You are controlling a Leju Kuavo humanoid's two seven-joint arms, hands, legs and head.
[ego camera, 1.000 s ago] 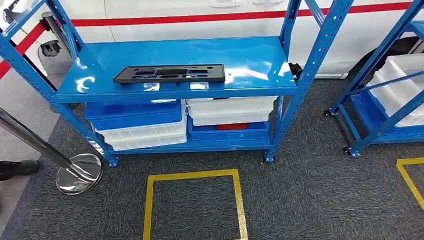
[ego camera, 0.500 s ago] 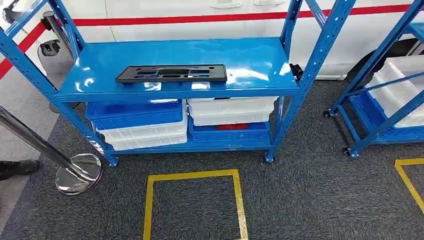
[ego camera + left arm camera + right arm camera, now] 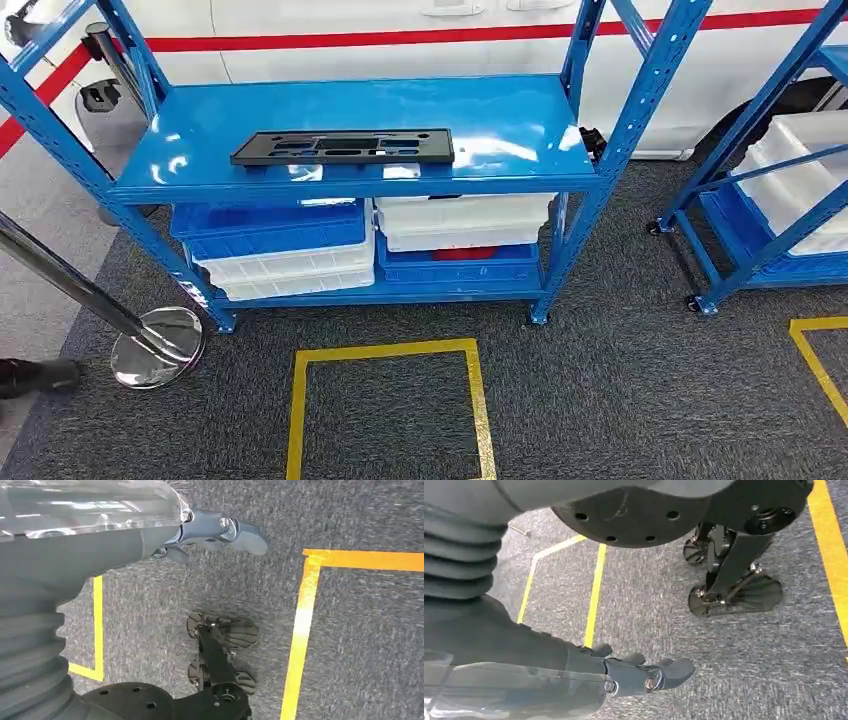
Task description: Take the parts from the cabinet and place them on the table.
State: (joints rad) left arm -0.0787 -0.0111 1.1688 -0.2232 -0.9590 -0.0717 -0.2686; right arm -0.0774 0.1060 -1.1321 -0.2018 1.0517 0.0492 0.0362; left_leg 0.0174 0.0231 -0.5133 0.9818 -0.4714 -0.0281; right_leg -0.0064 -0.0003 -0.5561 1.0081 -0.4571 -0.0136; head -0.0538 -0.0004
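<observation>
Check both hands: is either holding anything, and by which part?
Nothing is held. The left hand and right hand hang over the carpet with nothing in them; the black part lies on the shelf.

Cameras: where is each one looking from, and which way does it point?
Head view: high on the body, facing forward and down at the blue rack holding the black part; no arms seen.
Left wrist view: behind the hanging left hand, looking down at grey carpet.
Right wrist view: behind the hanging right hand, looking down at floor too.
Shared: all three show the carpet with yellow tape lines.
</observation>
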